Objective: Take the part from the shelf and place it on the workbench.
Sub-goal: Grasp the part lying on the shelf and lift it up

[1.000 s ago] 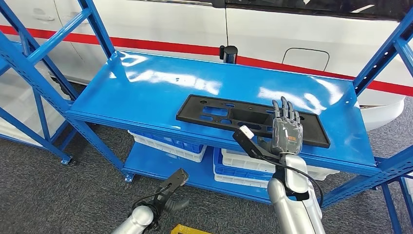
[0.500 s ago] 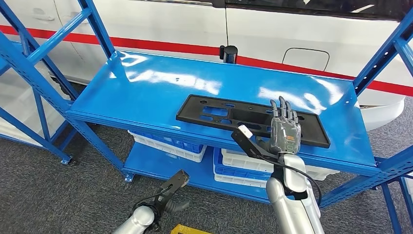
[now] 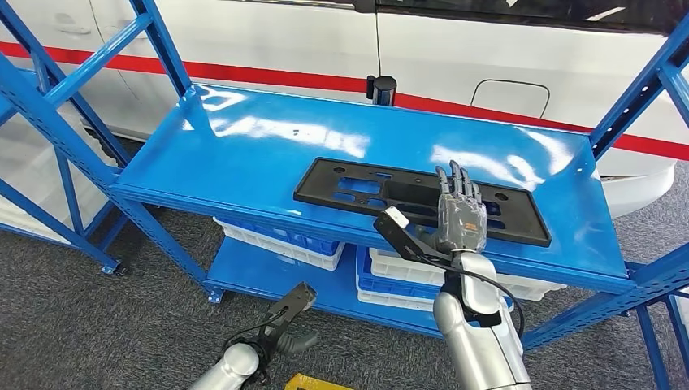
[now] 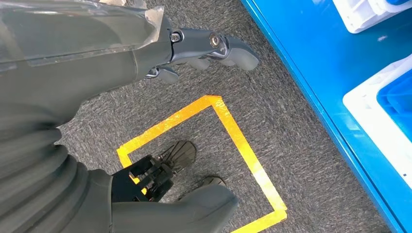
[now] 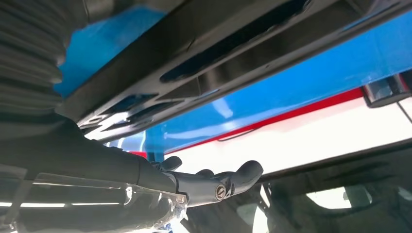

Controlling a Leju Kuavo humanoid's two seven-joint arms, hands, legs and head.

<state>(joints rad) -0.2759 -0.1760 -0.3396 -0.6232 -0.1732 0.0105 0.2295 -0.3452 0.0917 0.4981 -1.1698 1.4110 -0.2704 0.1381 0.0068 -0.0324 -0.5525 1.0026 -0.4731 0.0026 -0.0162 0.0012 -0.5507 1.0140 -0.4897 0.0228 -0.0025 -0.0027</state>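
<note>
Lying flat on glossy blue metal shelf: long black perforated plastic part. Over its near edge, right robot hand, spread, empty. Low over grey carpet, left robot hand, loosely spread, empty.

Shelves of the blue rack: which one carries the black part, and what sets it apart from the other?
The upper shelf carries the black part, under the right hand. The lower shelf holds white trays instead.
</note>
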